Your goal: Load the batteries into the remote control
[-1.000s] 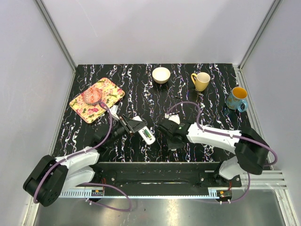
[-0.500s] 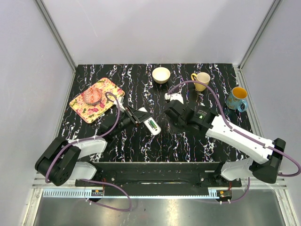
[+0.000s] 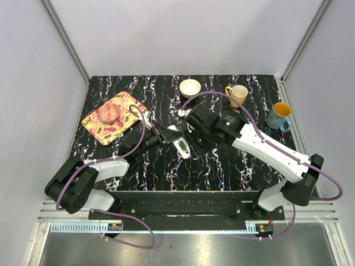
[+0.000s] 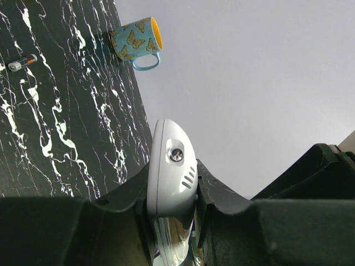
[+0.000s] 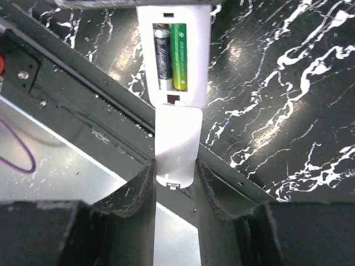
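My left gripper (image 3: 168, 138) is shut on the white remote control (image 3: 181, 147), held above the table's middle; its rounded end (image 4: 171, 160) sticks out between the fingers. In the right wrist view the remote control (image 5: 173, 50) shows its open back compartment with two batteries lying in it side by side, one green (image 5: 179, 55) and one dark (image 5: 161, 55). My right gripper (image 5: 175, 174) is shut on the plain white battery cover (image 5: 177, 144), whose front edge meets the compartment's lower end. In the top view the right gripper (image 3: 190, 134) sits right beside the remote.
A cream bowl (image 3: 190, 87) and a yellow mug (image 3: 237, 95) stand at the back, a blue butterfly mug (image 3: 279, 115) at the right. A floral tray (image 3: 130, 106) lies back left. A small loose cylinder (image 4: 22, 62) lies on the table near the blue mug (image 4: 136, 37).
The right arm swung up and left, bringing the white cover to the remote. The left arm stretched forward, carrying the remote a little farther from the bases.
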Robot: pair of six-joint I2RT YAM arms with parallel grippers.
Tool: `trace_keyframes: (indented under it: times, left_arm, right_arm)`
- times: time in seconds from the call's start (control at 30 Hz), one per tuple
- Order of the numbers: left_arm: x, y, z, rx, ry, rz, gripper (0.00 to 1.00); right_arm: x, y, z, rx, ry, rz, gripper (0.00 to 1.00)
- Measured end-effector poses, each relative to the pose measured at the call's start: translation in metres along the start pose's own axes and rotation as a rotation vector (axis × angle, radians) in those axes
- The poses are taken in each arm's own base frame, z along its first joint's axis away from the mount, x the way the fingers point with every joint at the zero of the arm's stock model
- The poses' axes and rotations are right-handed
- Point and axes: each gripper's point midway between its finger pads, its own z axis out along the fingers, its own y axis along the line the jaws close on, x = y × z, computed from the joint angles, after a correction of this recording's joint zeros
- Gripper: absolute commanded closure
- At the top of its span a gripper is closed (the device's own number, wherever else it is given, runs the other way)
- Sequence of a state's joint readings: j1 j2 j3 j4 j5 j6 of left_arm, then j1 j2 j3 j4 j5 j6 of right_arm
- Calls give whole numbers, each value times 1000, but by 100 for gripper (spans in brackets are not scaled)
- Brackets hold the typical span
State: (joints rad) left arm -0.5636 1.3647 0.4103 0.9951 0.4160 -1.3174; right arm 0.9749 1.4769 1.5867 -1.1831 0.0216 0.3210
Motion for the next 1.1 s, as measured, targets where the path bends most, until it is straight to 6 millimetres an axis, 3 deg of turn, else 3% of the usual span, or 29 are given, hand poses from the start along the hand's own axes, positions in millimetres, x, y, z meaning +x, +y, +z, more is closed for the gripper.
trace_keyframes:
  times: [0.33,0.63,1.1]
  left_arm:
    - [17,3,1,-16,48,-1,100]
    - [25,15,0,-74,77,22,100]
    - [35,10,-1,-81,106,66,100]
  right_arm:
    - [-14,24,-1,-141,65,-7,100]
    - [-4,22,15,-132,150,6,100]
    - [3,12,25,-106,187,25,100]
